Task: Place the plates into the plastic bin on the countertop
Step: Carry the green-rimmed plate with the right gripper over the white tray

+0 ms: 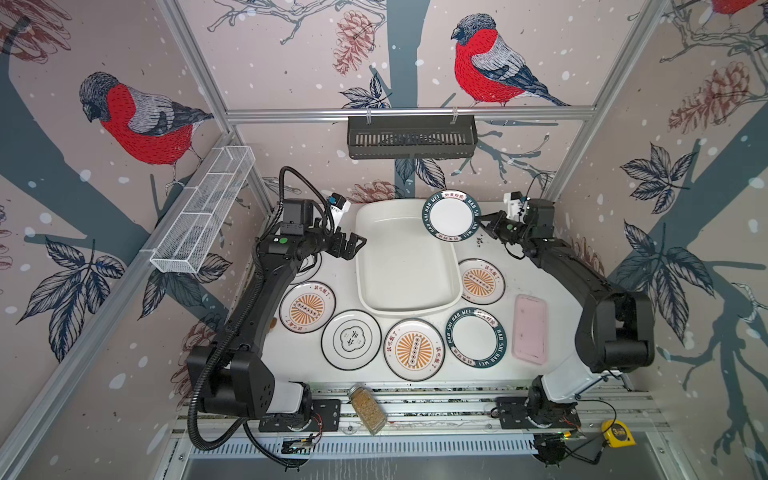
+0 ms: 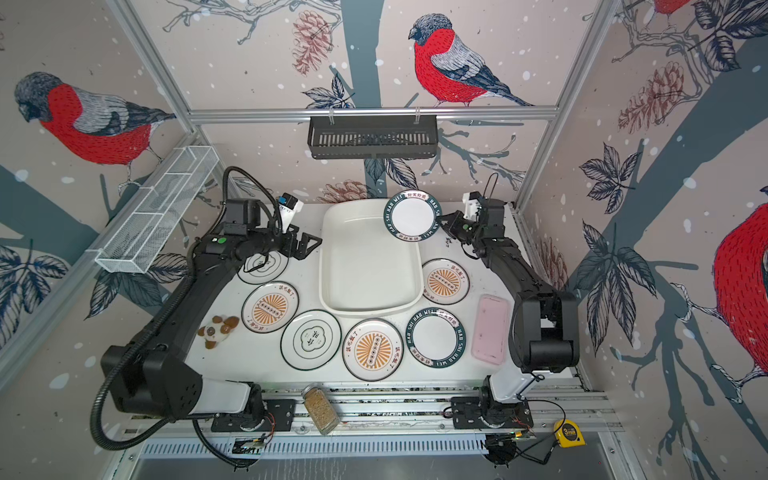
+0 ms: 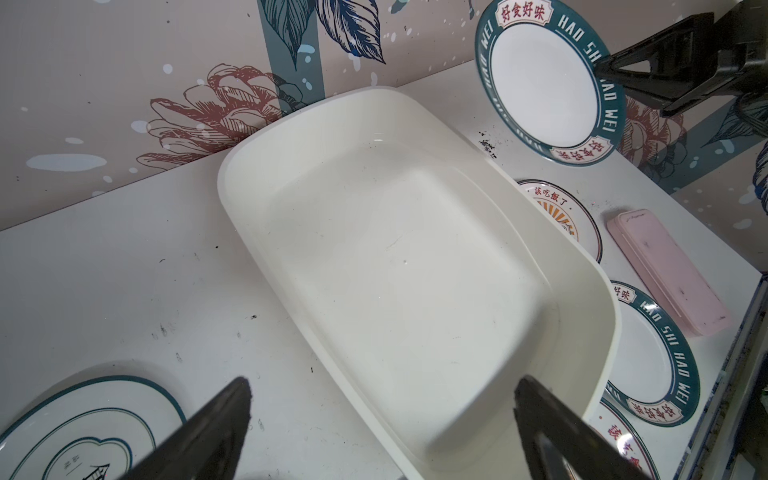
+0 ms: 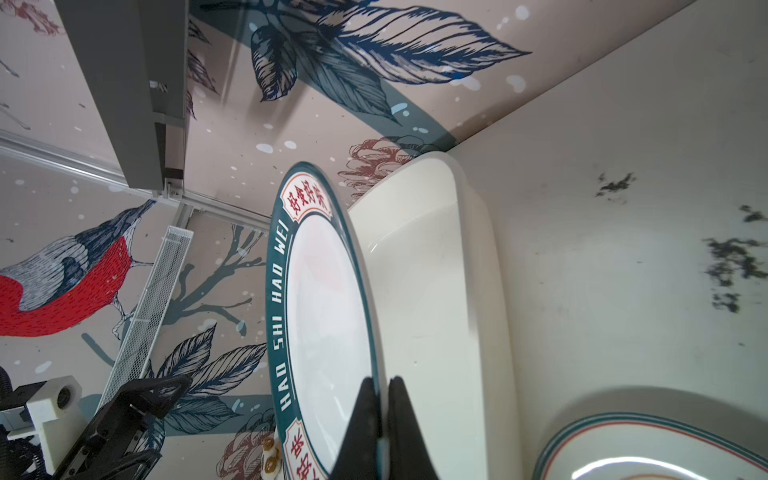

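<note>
The cream plastic bin (image 1: 405,257) (image 2: 368,257) lies empty mid-countertop (image 1: 332,286). My right gripper (image 1: 481,223) (image 4: 380,386) is shut on the rim of a green-banded plate (image 1: 451,216) (image 4: 328,311), which hangs tilted over the bin's far right corner. My left gripper (image 1: 353,246) (image 3: 384,382) stands open and empty at the bin's left rim (image 3: 316,357). Several plates lie flat around the bin: sunburst ones (image 1: 307,307) (image 1: 414,350) (image 1: 481,281), a cloud-emblem one (image 1: 351,340), a green-banded one (image 1: 475,337). Another plate (image 2: 264,264) is partly hidden under the left arm.
A pink rounded rectangle (image 1: 530,330) lies at the right. A plush toy (image 2: 217,328) sits by the left arm. The black slotted rack (image 1: 411,137) hangs on the back wall, the wire basket (image 1: 203,212) on the left. A spice jar (image 1: 368,409) lies on the front rails.
</note>
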